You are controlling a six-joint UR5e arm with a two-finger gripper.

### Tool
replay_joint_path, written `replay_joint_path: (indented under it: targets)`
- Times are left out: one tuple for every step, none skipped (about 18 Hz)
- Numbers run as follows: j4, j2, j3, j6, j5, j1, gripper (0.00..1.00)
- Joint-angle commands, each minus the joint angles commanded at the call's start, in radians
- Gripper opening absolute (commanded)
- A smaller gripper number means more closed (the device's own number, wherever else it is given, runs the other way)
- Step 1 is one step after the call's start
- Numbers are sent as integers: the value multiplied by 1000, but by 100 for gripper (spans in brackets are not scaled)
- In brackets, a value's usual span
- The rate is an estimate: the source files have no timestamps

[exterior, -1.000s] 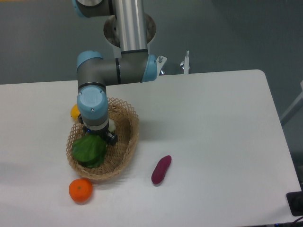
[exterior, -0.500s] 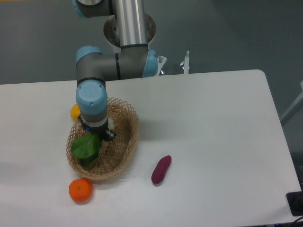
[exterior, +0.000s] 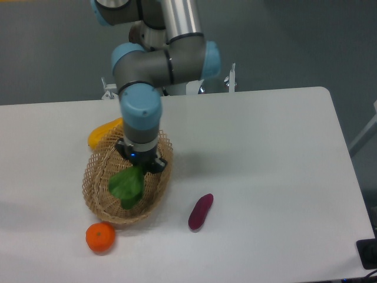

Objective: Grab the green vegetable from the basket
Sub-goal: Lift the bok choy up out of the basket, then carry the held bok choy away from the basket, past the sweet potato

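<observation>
The green vegetable (exterior: 127, 186), a bok choy with dark green leaves, hangs from my gripper (exterior: 140, 166) above the tan wicker basket (exterior: 97, 199). The gripper points down and is shut on the vegetable's upper end. Its fingertips and the vegetable's stem end are hidden under the wrist. The leaves dangle over the inside of the basket, clear of its floor.
A yellow-orange pepper (exterior: 103, 132) lies just behind the basket. An orange fruit (exterior: 100, 237) sits in front of the basket. A purple sweet potato (exterior: 201, 211) lies on the white table to the basket's right. The table's right half holds nothing else.
The gripper has risen and moved right with the green vegetable in it, lifting it off the basket floor. The arm's wrist has swung right, uncovering more of the yellow-orange pepper.
</observation>
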Motion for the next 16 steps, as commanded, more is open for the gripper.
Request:
replay_joint_path:
  targets:
    - [0, 0, 23, 2, 0, 17, 1]
    - [1, -5, 51, 5, 2, 31, 1]
    - [2, -11, 75, 18, 2, 46, 2]
    - [3, -17, 91, 43, 3, 69, 2]
    - [5, -26, 98, 82, 5, 92, 1]
    - [2, -34, 109, 118, 9, 111, 1]
    - [3, -35, 112, 149, 17, 127, 1]
    - [5, -41, 114, 173, 21, 147, 1]
    - [11, -49, 117, 204, 21, 170, 1]
    - [12, -55, 121, 245, 23, 193, 1]
    - [9, -61, 131, 283, 23, 210, 1]
    - [8, -64, 141, 308, 21, 224, 1]
    - [8, -72, 152, 322, 21, 238, 1]
    - [8, -81, 163, 330, 21, 249, 1]
    - [9, -90, 172, 339, 23, 255, 1]
    - [9, -98, 183, 353, 23, 266, 1]
